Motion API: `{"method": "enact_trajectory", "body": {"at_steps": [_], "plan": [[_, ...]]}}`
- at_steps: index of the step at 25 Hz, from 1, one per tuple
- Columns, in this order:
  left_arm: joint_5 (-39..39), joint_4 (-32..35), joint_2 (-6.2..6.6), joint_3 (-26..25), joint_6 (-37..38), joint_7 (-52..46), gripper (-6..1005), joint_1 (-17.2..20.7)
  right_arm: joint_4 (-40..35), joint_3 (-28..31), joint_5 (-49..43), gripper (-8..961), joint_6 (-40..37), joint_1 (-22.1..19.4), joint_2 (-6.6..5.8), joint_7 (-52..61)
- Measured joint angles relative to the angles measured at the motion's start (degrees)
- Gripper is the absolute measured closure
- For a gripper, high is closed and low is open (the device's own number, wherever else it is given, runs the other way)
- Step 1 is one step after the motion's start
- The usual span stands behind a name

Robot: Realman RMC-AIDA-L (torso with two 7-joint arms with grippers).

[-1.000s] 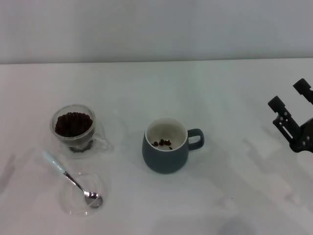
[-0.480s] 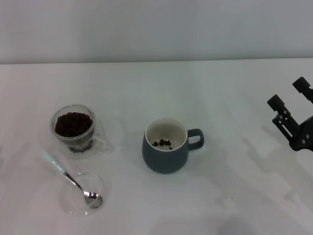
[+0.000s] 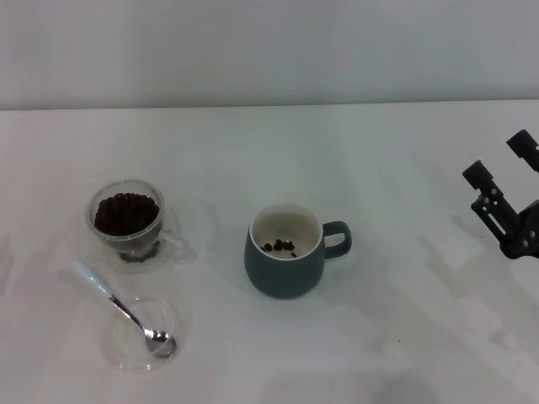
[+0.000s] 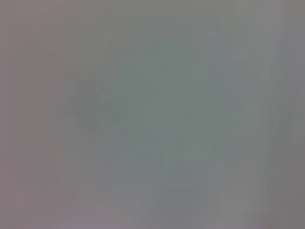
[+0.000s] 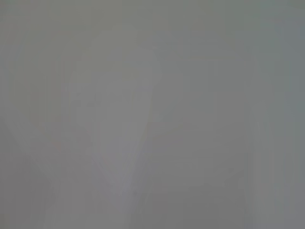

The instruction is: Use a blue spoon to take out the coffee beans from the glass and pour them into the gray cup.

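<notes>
Spoon: the blue spoon (image 3: 123, 308) lies near the front left corner of the table (image 3: 404, 168), its shiny bowl resting in a flat clear dish (image 3: 141, 334) and its pale handle sticking out toward the left edge.
Glass: the glass (image 3: 126, 221) stands just behind the spoon, full of coffee beans (image 3: 126, 212).
Cup: the gray cup (image 3: 287, 249) sits in the middle of the table, well apart from the glass, with only a few beans inside.
Right claw: the right gripper (image 3: 503, 179) hangs by the right edge, its two fingers spread apart, holding nothing.
Left claw: not seen in any view, so I cannot tell how it is.
Could go wrong: the spoon is thin and lies low, so a grab could slip or tip the dish.
Could also go wrong: a reach for the handle could bump the glass and spill beans.
Later worry: a tilted spoon could drop beans on the long way to the cup.
</notes>
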Motion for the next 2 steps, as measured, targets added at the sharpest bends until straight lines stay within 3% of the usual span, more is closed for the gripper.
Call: {"method": "enact_trajectory", "body": {"at_steps": [2], "plan": [[-0.28,-0.07,-0.12,-0.03,0.22,0.80,386,-0.25,0.00,-0.20,0.05,303,0.10,-0.19,0.05,-0.04]]}}
